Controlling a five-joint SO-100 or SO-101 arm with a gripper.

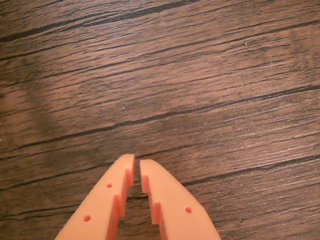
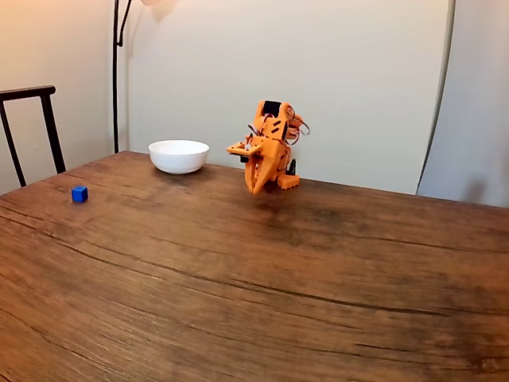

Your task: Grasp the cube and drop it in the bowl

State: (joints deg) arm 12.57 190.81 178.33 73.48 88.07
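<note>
I see the orange two-finger jaws (image 1: 137, 166) nearly closed, a thin gap between their tips, holding nothing above the dark wooden bench (image 2: 318, 270); the tiny bright blue cube (image 2: 79, 193) sits far left in the fixed view, well apart from the plain white round bowl (image 2: 179, 156) near the arm.

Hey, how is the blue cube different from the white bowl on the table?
The cube is bright blue, the bowl plain white. The cube is tiny with flat faces and sharp edges, while the bowl is round, shallow and many times wider. In the fixed view the cube sits near the table's left edge, closer to the camera; the bowl sits farther back, nearer the orange arm. Both rest directly on the wooden table, untouched and apart from each other.
</note>
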